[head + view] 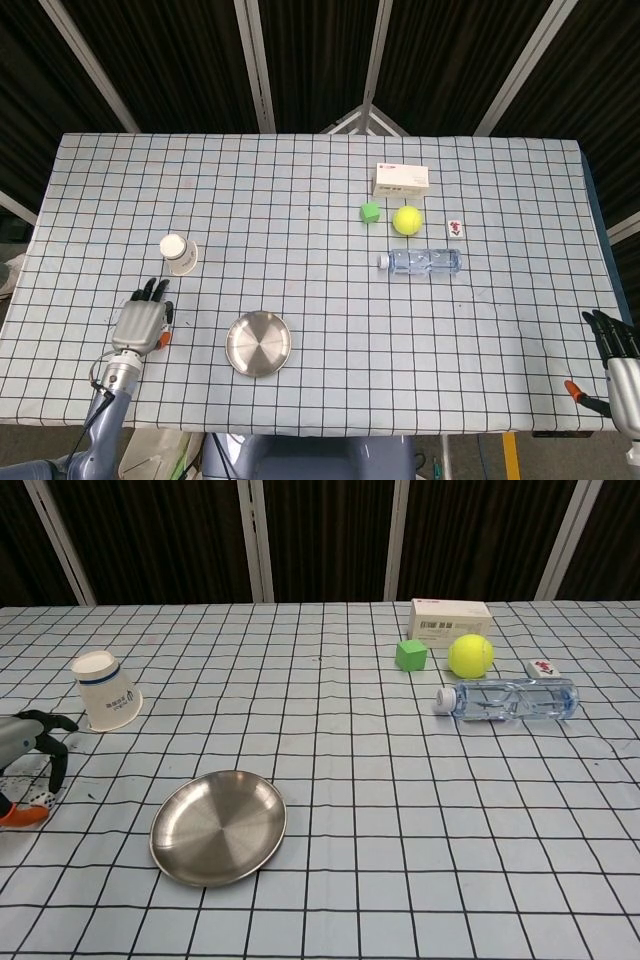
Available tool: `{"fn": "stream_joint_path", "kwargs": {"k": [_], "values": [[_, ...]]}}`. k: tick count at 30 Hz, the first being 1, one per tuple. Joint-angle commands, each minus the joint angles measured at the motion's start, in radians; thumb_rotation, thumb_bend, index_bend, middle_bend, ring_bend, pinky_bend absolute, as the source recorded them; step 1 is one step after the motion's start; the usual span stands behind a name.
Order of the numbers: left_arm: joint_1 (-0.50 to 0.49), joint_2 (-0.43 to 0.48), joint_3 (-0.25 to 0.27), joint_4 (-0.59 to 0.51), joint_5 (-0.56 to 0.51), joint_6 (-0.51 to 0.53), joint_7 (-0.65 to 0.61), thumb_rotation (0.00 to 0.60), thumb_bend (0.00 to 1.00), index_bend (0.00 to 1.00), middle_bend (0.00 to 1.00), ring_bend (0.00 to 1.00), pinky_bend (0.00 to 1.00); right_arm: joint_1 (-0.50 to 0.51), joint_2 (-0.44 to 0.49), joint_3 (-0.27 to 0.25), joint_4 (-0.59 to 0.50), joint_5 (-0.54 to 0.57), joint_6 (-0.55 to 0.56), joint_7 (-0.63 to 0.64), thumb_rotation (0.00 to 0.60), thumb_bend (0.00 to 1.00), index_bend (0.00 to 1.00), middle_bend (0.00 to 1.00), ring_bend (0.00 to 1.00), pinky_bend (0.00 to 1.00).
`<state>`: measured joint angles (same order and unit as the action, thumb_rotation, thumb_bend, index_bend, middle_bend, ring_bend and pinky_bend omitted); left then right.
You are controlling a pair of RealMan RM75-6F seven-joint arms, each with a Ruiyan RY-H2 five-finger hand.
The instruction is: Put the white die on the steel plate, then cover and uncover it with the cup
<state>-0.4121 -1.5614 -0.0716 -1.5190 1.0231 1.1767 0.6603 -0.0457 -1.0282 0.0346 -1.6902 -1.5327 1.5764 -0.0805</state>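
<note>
The white die [39, 797] lies on the checked cloth at the far left, partly hidden by my left hand [26, 742]. That hand arches over the die with curved fingers [56, 761] just above it and its orange-tipped thumb on the near side. In the head view the left hand [140, 325] hides the die. The steel plate [218, 827] sits empty to the hand's right. The white paper cup [105, 690] stands upside down behind the hand. My right hand [619, 368] hangs at the table's front right corner, fingers spread, holding nothing.
At the back right lie a green cube [370, 211], a tennis ball [407, 219], a water bottle [422, 262] on its side, a white box [401, 179] and a small tile [455, 228]. The table's front edge runs just below both hands.
</note>
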Motion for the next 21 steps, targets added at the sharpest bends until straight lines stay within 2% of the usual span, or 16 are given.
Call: {"fn": "stream_joint_path", "kwargs": {"k": [1, 6, 12, 21], "values": [[0.001, 0.003, 0.0, -0.002, -0.001, 0.004, -0.001, 0.6, 0.45, 0.55, 0.07, 0.01, 0.19, 0.001, -0.003, 0.0, 0.001, 0.001, -0.002, -0.003, 0.6, 0.04, 0.12, 0.14, 0.15, 0.16], [0.001, 0.005, 0.002, -0.001, 0.001, 0.004, -0.007, 0.6, 0.46, 0.55, 0.07, 0.01, 0.19, 0.001, -0.004, 0.0, 0.001, 0.001, -0.002, -0.004, 0.6, 0.04, 0.12, 0.14, 0.15, 0.16], [0.002, 0.014, -0.001, -0.038, 0.067, 0.028, -0.063, 0.6, 0.47, 0.56, 0.07, 0.01, 0.19, 0.001, -0.003, 0.001, -0.001, 0.0, 0.0, -0.002, 0.6, 0.04, 0.12, 0.14, 0.15, 0.16], [-0.015, 0.05, -0.007, -0.18, 0.113, 0.049, -0.033, 0.6, 0.47, 0.56, 0.07, 0.01, 0.19, -0.001, 0.0, 0.001, -0.003, -0.004, 0.007, 0.001, 0.6, 0.04, 0.12, 0.14, 0.15, 0.16]]}}
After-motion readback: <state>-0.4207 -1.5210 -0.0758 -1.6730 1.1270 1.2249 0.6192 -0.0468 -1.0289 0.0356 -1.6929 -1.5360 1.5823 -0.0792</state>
